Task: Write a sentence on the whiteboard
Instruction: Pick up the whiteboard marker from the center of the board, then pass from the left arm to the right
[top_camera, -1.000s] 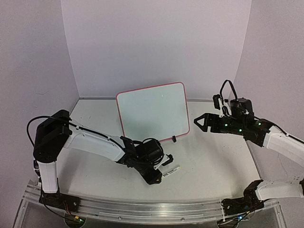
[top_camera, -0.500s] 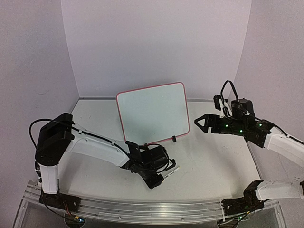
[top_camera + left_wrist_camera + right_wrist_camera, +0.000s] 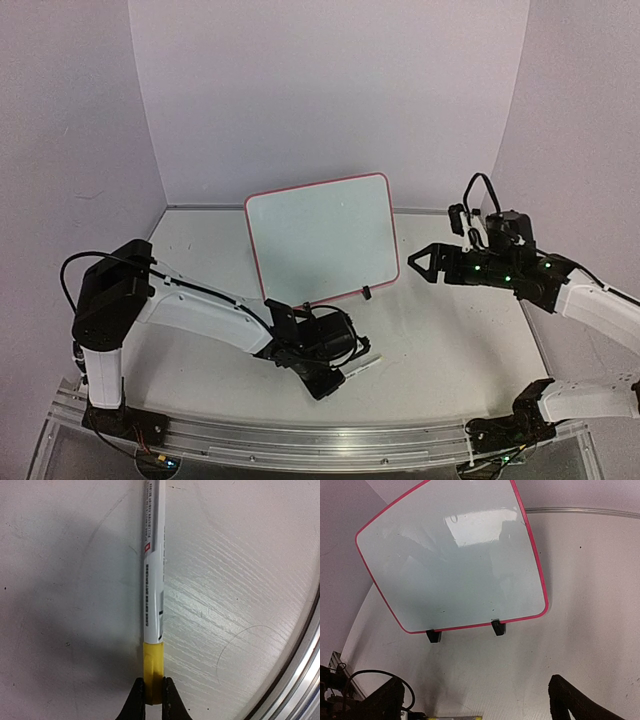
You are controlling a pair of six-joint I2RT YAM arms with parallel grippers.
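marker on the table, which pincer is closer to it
Left. The left pincer is clamped on the yellow end of the marker; the right pincer hangs open far off, beside the whiteboard.

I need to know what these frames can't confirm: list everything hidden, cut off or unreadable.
- Left wrist view: the marker runs past the top edge, so its far end is unseen; the barrel print is too small to read.
- Top view: the left end effector hides most of the marker.
- Right wrist view: reflections cover the whiteboard, so faint writing could be missed; the right end effector is cut off behind its fingertips by the bottom edge.
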